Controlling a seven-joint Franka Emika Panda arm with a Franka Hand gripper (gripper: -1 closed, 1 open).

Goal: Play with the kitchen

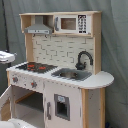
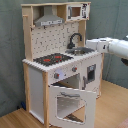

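The kitchen (image 1: 60, 65) (image 2: 57, 60) is a tall white and light-wood toy with a black-red stovetop (image 1: 35, 66) (image 2: 52, 59), a silver sink (image 1: 72, 75) (image 2: 80, 50), a black faucet (image 1: 82, 57) (image 2: 74, 39), a grey hood (image 1: 38, 29) (image 2: 49, 20) and a small microwave cabinet (image 1: 75, 23) (image 2: 77, 11). Its windowed oven door (image 2: 67, 102) hangs open and tilted forward. My white arm (image 2: 112, 46) reaches in from the second exterior view's right. The gripper (image 2: 90, 46) is higher than the counter beside the sink. A white piece of the arm (image 1: 5, 56) shows at the first exterior view's left edge.
A grey curtain (image 1: 115, 45) (image 2: 10, 50) hangs behind the kitchen. The floor is wood (image 2: 110, 107). A rounded counter end (image 1: 100, 79) sticks out past the sink. A white rounded part (image 1: 17, 123) lies at the bottom left of the first exterior view.
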